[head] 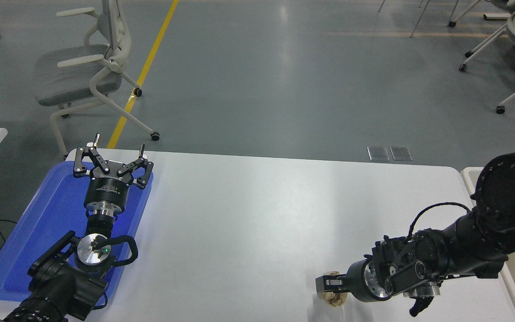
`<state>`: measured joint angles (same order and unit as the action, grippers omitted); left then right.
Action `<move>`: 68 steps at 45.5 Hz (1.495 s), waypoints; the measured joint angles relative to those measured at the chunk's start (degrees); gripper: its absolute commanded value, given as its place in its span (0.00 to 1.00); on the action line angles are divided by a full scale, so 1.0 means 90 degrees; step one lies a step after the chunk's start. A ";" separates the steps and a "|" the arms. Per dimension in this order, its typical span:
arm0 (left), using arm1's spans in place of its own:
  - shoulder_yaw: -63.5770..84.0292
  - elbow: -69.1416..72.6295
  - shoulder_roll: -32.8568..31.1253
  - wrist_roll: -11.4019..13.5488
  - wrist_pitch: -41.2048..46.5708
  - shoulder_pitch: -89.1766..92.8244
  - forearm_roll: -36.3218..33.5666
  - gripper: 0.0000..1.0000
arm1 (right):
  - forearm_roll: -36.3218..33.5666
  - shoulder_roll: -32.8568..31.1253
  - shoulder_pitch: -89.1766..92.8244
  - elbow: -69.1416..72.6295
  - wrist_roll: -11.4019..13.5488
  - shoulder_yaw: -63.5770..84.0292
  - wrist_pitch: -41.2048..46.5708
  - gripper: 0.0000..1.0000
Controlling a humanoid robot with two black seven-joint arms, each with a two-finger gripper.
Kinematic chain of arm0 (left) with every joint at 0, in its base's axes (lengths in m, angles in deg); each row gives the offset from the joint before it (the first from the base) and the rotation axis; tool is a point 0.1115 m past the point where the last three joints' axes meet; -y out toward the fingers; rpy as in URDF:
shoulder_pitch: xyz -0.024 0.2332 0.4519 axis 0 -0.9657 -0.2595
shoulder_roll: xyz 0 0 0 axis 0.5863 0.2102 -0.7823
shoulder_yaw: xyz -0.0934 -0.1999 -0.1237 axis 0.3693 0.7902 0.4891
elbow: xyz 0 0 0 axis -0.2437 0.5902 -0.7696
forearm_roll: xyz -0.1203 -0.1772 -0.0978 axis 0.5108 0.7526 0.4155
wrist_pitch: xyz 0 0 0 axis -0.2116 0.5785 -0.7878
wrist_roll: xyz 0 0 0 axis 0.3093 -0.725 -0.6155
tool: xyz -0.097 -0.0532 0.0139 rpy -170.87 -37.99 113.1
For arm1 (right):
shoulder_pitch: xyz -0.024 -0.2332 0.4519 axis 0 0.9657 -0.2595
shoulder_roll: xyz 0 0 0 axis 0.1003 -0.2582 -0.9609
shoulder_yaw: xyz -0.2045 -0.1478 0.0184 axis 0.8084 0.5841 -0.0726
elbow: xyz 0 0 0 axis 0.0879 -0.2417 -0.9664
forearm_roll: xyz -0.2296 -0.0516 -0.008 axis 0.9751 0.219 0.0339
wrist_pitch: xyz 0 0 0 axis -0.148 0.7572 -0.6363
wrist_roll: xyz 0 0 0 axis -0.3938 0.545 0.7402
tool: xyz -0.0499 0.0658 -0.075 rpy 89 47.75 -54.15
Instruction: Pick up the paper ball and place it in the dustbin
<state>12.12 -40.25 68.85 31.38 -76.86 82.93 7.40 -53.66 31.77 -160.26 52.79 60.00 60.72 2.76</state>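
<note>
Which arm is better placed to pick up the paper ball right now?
Right. The right gripper is already at the paper ball near the table's front edge, while the left gripper is over the blue tray across the table.

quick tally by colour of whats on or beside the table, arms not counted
blue: 1, the tray
tan: 1, the paper ball
cream with white rim: 1, the dustbin
total: 3

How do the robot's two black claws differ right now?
The left gripper hovers spread open over the flat blue tray, holding nothing. The right gripper sits low on the white table, its fingers around the crumpled tan paper ball. Both are black, on black arms.
</note>
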 measured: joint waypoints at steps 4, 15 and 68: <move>0.0000 0.0000 0.0000 0.0000 0.0000 0.0000 0.0000 1.00 | 0.0002 0.0003 -0.0018 0.0010 -0.0002 0.0004 -0.0008 0.00; 0.0000 0.0000 0.0000 0.0000 0.0000 0.0000 0.0000 1.00 | 0.0048 -0.0192 -0.0459 0.0265 -0.0046 0.0173 0.0037 0.00; -0.0001 0.0000 0.0000 0.0000 0.0000 0.0000 0.0000 1.00 | 0.0354 -0.1341 -0.6284 0.2155 -0.0337 0.1439 0.3565 0.00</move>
<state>12.12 -40.25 68.85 31.37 -76.86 82.93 7.41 -50.47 19.70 -216.82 72.19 56.97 73.67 34.85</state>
